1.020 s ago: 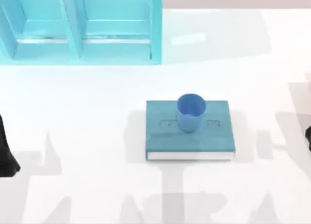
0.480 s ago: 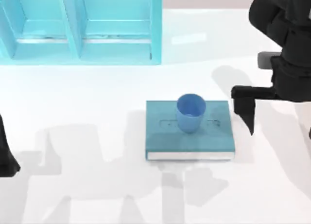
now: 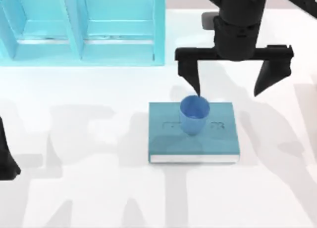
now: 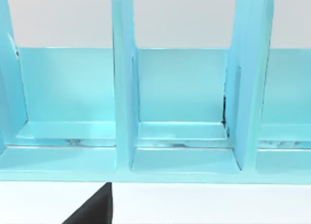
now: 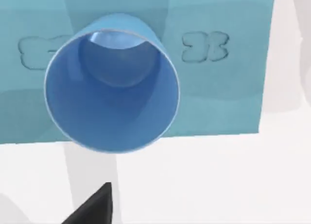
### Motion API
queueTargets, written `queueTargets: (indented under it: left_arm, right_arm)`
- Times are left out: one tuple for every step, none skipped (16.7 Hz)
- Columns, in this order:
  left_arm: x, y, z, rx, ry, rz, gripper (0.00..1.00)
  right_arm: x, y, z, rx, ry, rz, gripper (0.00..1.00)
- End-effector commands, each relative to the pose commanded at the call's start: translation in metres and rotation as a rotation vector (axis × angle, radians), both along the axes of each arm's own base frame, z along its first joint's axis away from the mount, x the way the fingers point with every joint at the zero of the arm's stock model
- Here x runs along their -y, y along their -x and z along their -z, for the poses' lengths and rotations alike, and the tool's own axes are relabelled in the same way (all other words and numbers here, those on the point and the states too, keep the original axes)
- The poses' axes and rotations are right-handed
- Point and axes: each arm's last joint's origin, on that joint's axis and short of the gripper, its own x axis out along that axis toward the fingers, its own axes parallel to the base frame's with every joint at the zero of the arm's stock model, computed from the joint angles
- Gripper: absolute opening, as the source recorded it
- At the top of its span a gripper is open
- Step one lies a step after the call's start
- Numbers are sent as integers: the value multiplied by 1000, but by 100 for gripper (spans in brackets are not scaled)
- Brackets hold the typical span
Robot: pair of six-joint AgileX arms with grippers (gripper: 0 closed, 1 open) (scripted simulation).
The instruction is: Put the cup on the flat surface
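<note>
The right gripper [image 3: 228, 82], wide open and empty, has been brought above the cup [image 3: 193, 114], which is still standing on the teal block [image 3: 171, 139], so grasping is judged next.

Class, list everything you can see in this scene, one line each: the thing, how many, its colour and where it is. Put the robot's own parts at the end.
cup: one, blue, upright on the teal block, near its middle.
teal block: one, teal, flat on the tabletop, a little right of centre.
shelf unit: one, light blue, far left of the tabletop, with upright dividers.
tabletop: one, white, glossy, under everything.
right gripper: one, black, jaws open, above the block's far edge, one finger tip at the cup's rim in the top view.
left arm: one, black, parked at the left edge.
</note>
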Motion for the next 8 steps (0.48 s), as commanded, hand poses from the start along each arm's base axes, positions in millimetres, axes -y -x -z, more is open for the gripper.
queueTargets:
  left_arm:
    - [0,0,0,0,0,0,100]
    - [0,0,0,0,0,0,100]
    - [0,0,0,0,0,0,100]
    - [0,0,0,0,0,0,100]
    - [0,0,0,0,0,0,100]
    - [0,0,0,0,0,0,100]
    - [0,0,0,0,0,0,100]
    - [0,0,0,0,0,0,100]
  right_arm:
    - [-5,-1,-4,25,-14,-10,100]
    - [-9,-2,-8,45,-26,-17,100]
    - [-11,-3,-11,59,-34,-23,100]
    - [-12,-3,-13,67,-39,-25,100]
    - [-12,-3,-13,67,-39,-25,100]
    - [-12,-3,-13,67,-39,-25,100]
    - [-12,-3,-13,67,-39,-25,100]
    - [-12,-3,-13,67,-39,-25,100]
